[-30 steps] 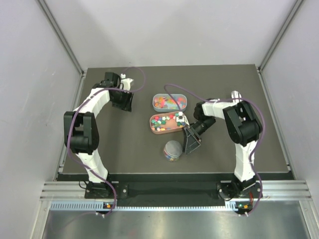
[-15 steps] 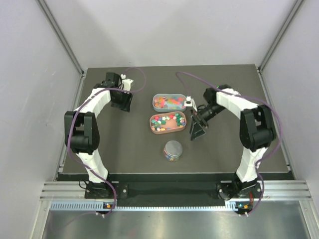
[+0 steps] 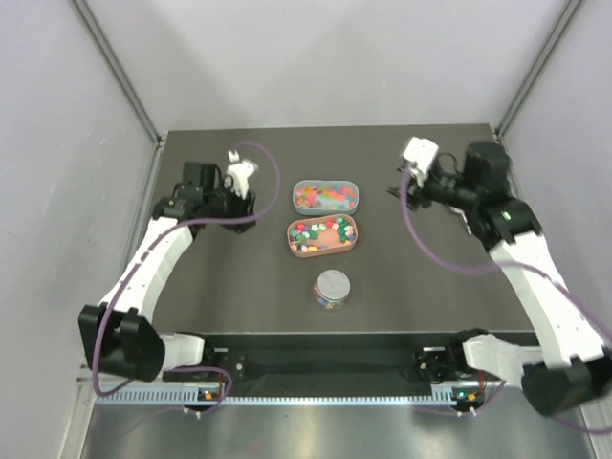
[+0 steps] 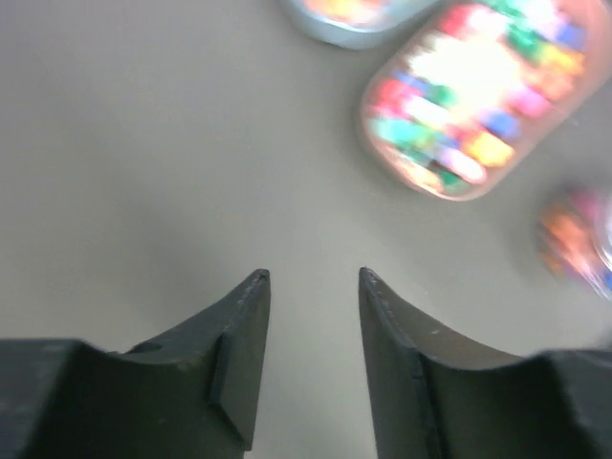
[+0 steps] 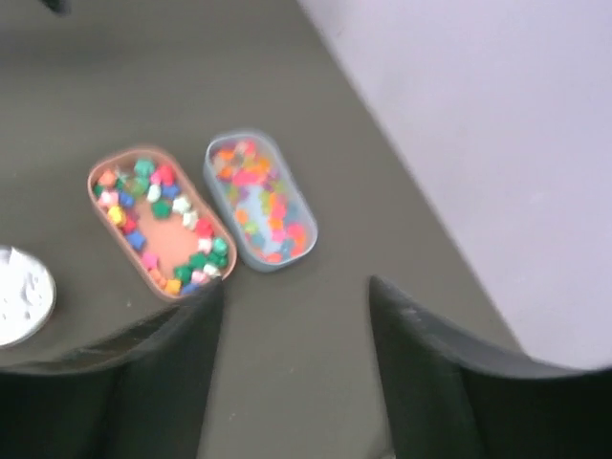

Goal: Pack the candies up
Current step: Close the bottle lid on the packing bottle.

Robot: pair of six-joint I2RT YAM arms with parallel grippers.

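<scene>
Centrally on the dark surface (image 3: 435, 282) lie two oval trays, touching or nearly touching along their long sides. The tan tray (image 3: 290, 238) holds the candies (image 3: 320, 232), small pieces in green, red, white, blue, yellow and pink. They are packed mostly round its edge, and a bare patch of floor shows in the middle from the right wrist view. At 12 o'clock from it is the pale grey tray (image 3: 295, 196), filled with more sweets, mainly pink, orange and yellow with some blue. At 6 o'clock from the tan tray, a little apart, a small round clear jar (image 3: 332, 284) stands upright. Its top looks pale grey, and coloured sweets show through its near side.

The left claw (image 4: 314, 277) is released, its fingers partly apart with nothing between them. It hangs over bare surface at about 9 o'clock from the trays and touches nothing. The tan tray and the jar are blurred in its view.

The right claw (image 5: 295, 285) is also released, its fingers partly apart and holding nothing. It is raised at about 2 o'clock from the trays and looks down on both of them.
</scene>
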